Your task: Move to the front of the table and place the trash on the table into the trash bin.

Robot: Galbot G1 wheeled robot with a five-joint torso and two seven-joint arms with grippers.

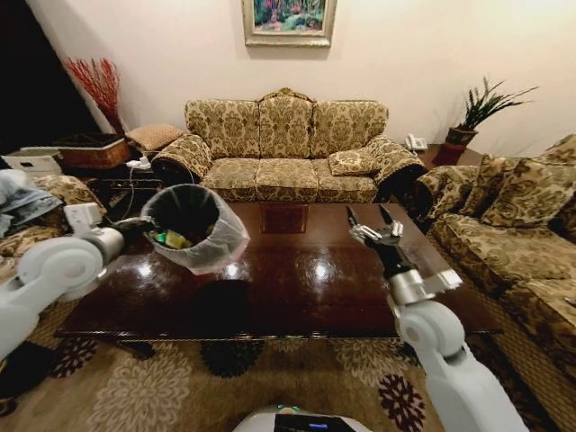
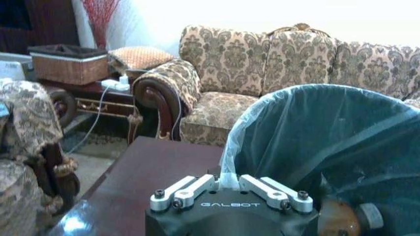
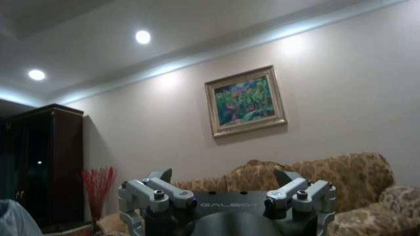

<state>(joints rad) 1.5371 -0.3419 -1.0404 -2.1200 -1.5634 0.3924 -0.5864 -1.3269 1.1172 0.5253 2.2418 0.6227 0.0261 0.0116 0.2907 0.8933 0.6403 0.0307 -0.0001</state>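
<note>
The trash bin (image 1: 193,225), round, dark inside and lined with a whitish bag, hangs tilted above the left part of the dark glossy table (image 1: 297,288). My left gripper (image 1: 150,226) is shut on the bin's rim (image 2: 228,181). Trash lies inside the bin: a green-and-white item (image 1: 169,238) and a yellow-brown bottle with a pale cap (image 2: 341,219). My right gripper (image 1: 369,216) is raised over the table's right half, open and holding nothing. In the right wrist view the right gripper (image 3: 223,178) points up at the wall with its jaws spread.
A patterned sofa (image 1: 288,148) stands behind the table and another sofa (image 1: 513,225) along the right. A woven basket (image 1: 90,148) sits on a side table at the left, near an armchair (image 1: 36,211). A patterned rug (image 1: 225,382) lies under the table's front edge.
</note>
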